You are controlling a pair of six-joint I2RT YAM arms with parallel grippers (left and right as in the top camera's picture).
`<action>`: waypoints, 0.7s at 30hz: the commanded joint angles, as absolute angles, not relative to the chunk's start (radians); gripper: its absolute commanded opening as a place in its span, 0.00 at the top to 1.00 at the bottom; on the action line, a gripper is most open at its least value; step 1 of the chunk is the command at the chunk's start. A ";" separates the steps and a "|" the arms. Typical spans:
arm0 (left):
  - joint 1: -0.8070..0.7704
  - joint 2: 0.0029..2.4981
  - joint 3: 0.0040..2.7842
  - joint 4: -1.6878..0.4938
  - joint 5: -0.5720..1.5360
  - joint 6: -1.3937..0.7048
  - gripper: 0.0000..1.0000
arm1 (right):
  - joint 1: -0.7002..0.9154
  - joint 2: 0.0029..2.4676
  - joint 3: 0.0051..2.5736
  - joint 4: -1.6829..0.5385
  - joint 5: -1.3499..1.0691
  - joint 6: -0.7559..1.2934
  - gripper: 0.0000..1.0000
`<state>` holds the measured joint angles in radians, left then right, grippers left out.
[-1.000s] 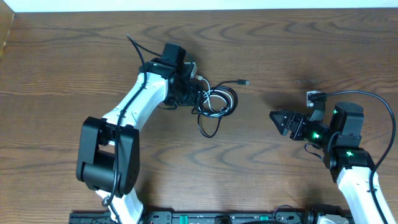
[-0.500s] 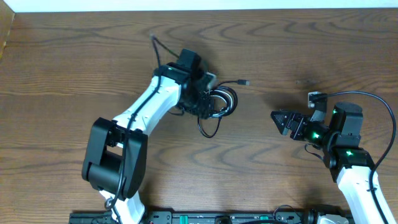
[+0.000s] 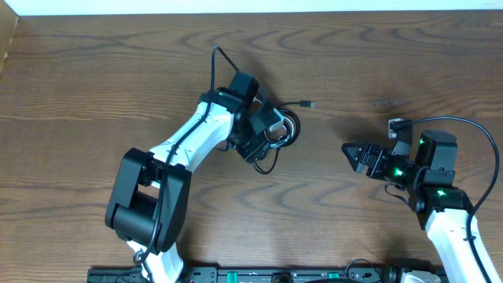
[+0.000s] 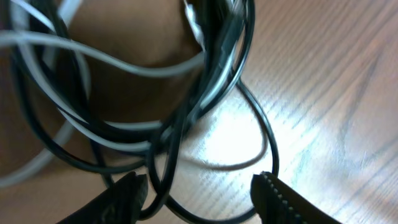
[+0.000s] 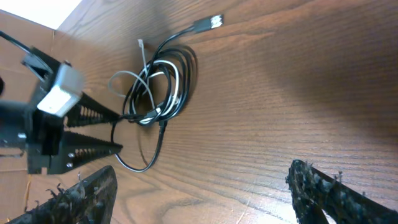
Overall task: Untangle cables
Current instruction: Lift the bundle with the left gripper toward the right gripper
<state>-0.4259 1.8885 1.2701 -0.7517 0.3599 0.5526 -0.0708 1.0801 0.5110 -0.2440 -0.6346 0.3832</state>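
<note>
— Where do the cables sit?

— Near the middle of the table (image 3: 78, 79), a little toward its far edge. The black cable (image 3: 292, 126) and white cable (image 3: 277, 134) lie in one tangled coil, with a black plug end (image 3: 310, 104) stretched out toward the right edge.

— What stands in the way?

— The left gripper (image 3: 271, 132) covers the coil's left half from overhead, so the white strands barely show there. The left arm's own thick lead (image 3: 216, 67) arches up behind it toward the far edge.

— Is it gripping?

— No. The left wrist view shows the left gripper (image 4: 199, 193) moderately parted, with black cable (image 4: 261, 124) loops running between the tips and the white cable (image 4: 124, 65) blurred behind. Contact I cannot tell.

— Any other view?

— The right wrist camera shows the left gripper (image 5: 121, 130) from the side, with a low black cable (image 5: 186, 68) loop crossing its gap, the white cable (image 5: 143, 74) looped inside the coil and the plug end (image 5: 211, 22).

— And the right side?

— The right gripper (image 3: 350, 149) hangs well apart toward the right edge, spread wide over bare wood and holding nothing. A small pale object (image 3: 397, 123) beside that arm is too small to make out.
</note>
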 commanded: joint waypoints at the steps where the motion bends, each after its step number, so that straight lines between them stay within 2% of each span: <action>1: -0.423 1.891 1.237 -0.756 0.350 0.583 0.53 | -0.064 1.083 0.528 -0.245 -0.633 0.389 0.16; 3: -0.423 1.891 1.236 -0.759 0.350 0.579 0.69 | -0.064 1.083 0.528 -0.245 -0.633 0.389 0.16; 5: -0.423 1.891 1.236 -0.759 0.358 0.571 0.71 | -0.064 1.083 0.528 -0.245 -0.633 0.389 0.16; 8: -0.423 1.891 1.236 -0.758 0.358 0.525 0.92 | -0.064 1.083 0.528 -0.242 -0.633 0.389 0.16; 11: -0.423 1.887 1.240 -0.755 0.358 0.420 0.93 | -0.064 1.083 0.528 -0.236 -0.634 0.389 0.20; 13: -0.423 1.867 1.275 -0.755 0.358 0.178 0.93 | -0.064 1.083 0.528 -0.220 -0.634 0.389 0.26; 15: -0.423 1.839 1.293 -0.754 0.373 0.075 0.92 | -0.064 1.083 0.528 -0.213 -0.634 0.403 0.27; 21: -0.423 1.696 1.300 -0.646 0.676 0.020 0.93 | -0.064 1.083 0.528 -0.146 -0.634 0.458 0.29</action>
<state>-0.4255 1.7920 1.2613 -0.6891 0.4931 0.1116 -0.0708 1.0801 0.5110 -0.1692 -0.6338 0.4263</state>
